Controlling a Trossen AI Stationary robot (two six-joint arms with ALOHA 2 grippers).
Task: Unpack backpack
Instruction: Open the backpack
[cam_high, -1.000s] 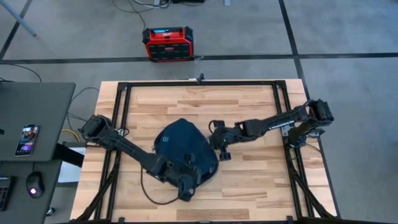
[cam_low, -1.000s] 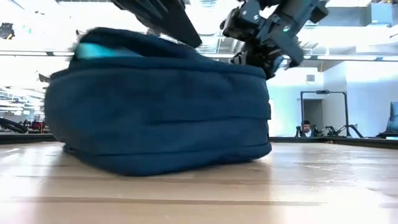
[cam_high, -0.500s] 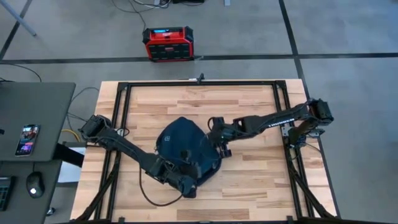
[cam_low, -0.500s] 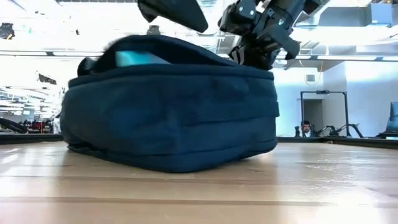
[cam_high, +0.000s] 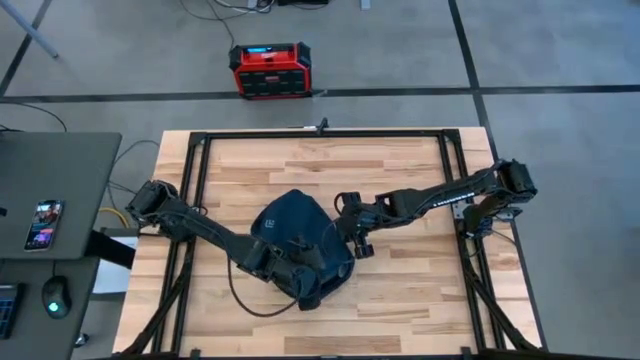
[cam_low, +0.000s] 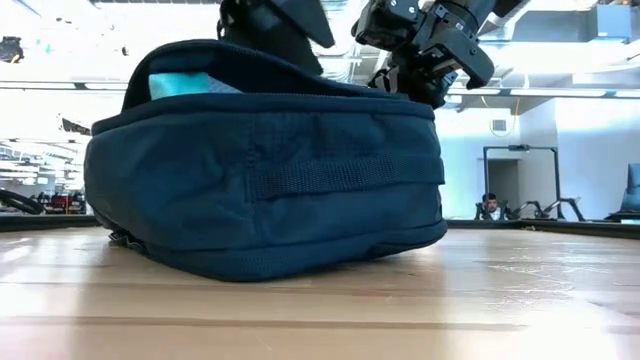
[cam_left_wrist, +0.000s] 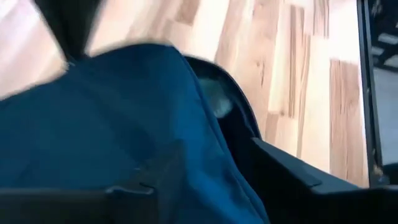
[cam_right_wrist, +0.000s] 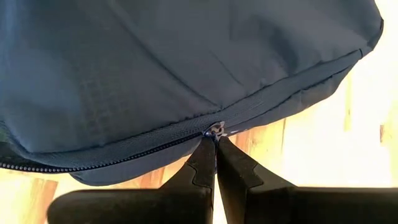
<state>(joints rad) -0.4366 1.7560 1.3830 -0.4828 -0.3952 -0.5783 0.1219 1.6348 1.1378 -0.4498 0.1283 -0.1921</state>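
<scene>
The dark navy-teal backpack (cam_high: 298, 238) lies flat on the middle of the wooden table (cam_high: 400, 300), its side wall facing the low view (cam_low: 270, 190). Its top flap is raised toward the table's left, and something pale blue (cam_low: 185, 85) shows inside. My left gripper (cam_high: 312, 285) stands open over the backpack's near right part, astride the flap's edge (cam_left_wrist: 217, 143). My right gripper (cam_high: 350, 228) is shut at the backpack's right side, on the zipper pull (cam_right_wrist: 216, 130). My left gripper has the flap's edge (cam_left_wrist: 205, 155) between its open fingers. One finger (cam_left_wrist: 146, 180) lies on the flap's outer side and the other (cam_left_wrist: 286, 174) sits in the opening. Whether they press the fabric, I cannot tell. My right gripper pinches the small metal zipper pull (cam_right_wrist: 216, 132) between its two fingertips, coming angled downward from the table's right side. The pull sits on the zipper line (cam_right_wrist: 124, 152) along the backpack's side, and the backpack rests on the table.
A dark strap or cord (cam_high: 240, 300) loops on the table near the backpack's near left. Black frame rails (cam_high: 195, 200) border the table. A red-black box (cam_high: 268, 70) stands on the floor beyond the far edge. A desk with a phone (cam_high: 45, 222) stands at the left.
My left gripper has moved from the backpack's near edge up and toward the far edge, onto the backpack's near right part. The backpack has shifted and turned a little on the table. Its flap now stands higher at the left, showing more of the pale blue inside.
</scene>
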